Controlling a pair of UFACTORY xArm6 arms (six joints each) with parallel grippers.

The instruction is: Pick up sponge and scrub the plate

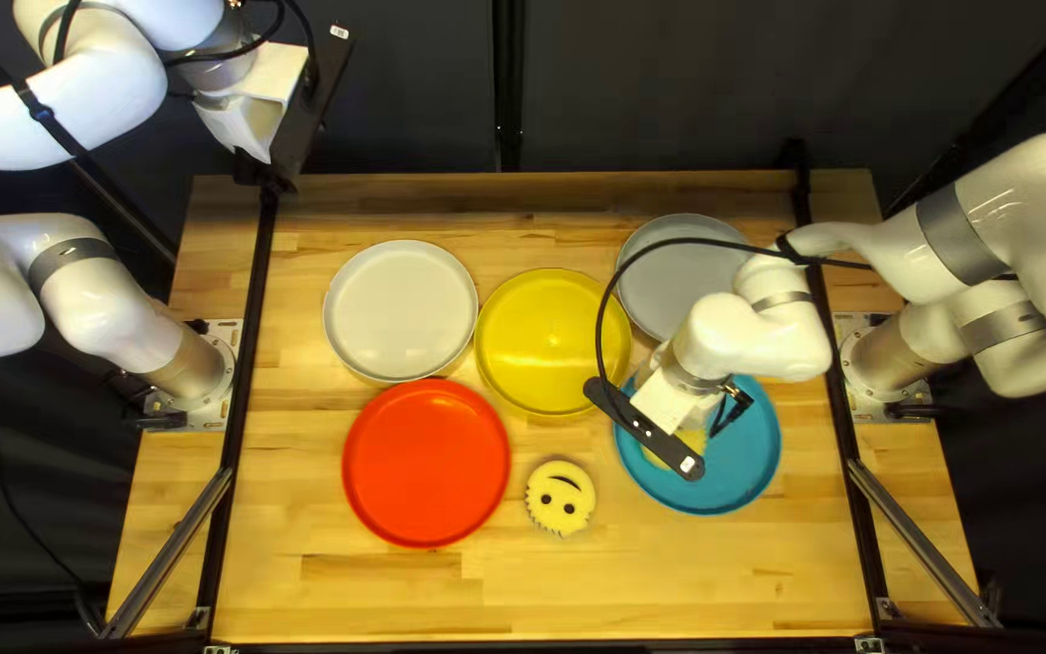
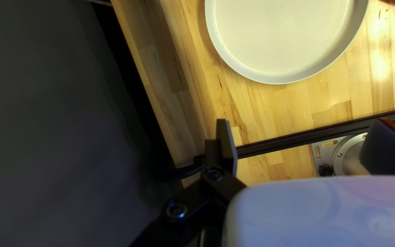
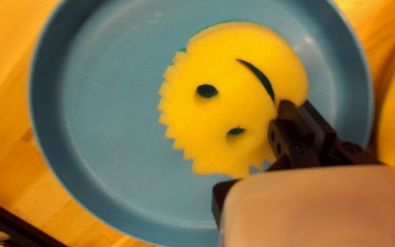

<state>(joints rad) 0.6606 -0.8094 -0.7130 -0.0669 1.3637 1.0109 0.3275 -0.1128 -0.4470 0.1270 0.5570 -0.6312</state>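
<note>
Basically, worktop [image 1: 426, 594]: light wood strips, bright glare near the white plate [image 1: 400, 309], black rails [image 1: 245, 363] running near to far at left and right
Room: dark curtain [image 1: 668, 85] behind the far edge
Plates: white far left, red plate [image 1: 426, 466] nearer, yellow plate [image 1: 547, 333] mid, grey plate [image 1: 674, 291] far right, blue plate [image 1: 756, 442] near right
Sponge [image 3: 225, 123]: yellow smiley, within the blue plate's rim, can't tell if it's lying flat
Spare sponge [image 1: 559, 489]: on the wood, right of red
Right jaws [image 1: 672, 397]: nearly together, pinching the sponge's edge
Left jaws [image 1: 251, 109]: wide apart, nothing held, over the far left corner
</note>
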